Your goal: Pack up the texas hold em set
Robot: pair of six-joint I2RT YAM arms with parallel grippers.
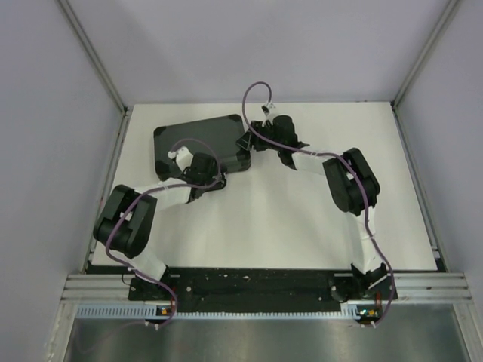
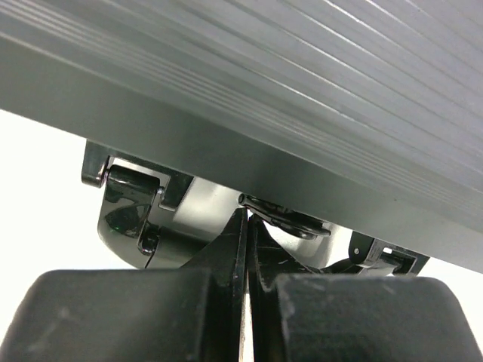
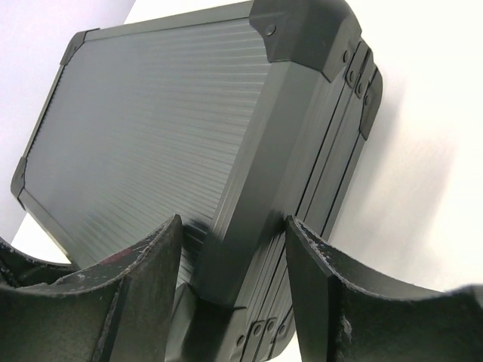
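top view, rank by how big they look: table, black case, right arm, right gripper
1. table
2. black case and right arm: close. The arm is longer but thinner and raised nearer the camera, so unranked
3. right gripper, jaws straddling the case corner

Soft, even light overhead, faint shadows.
White table (image 1: pixel 302 226) glares near washed-out; ribbed case (image 3: pixel 151 113) carries a dull sheen; close fingers (image 2: pixel 113 317) are blurred.

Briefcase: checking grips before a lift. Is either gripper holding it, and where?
The left gripper is shut on nothing beside the briefcase. The right gripper straddles its corner edge; whether it clamps cannot be told.
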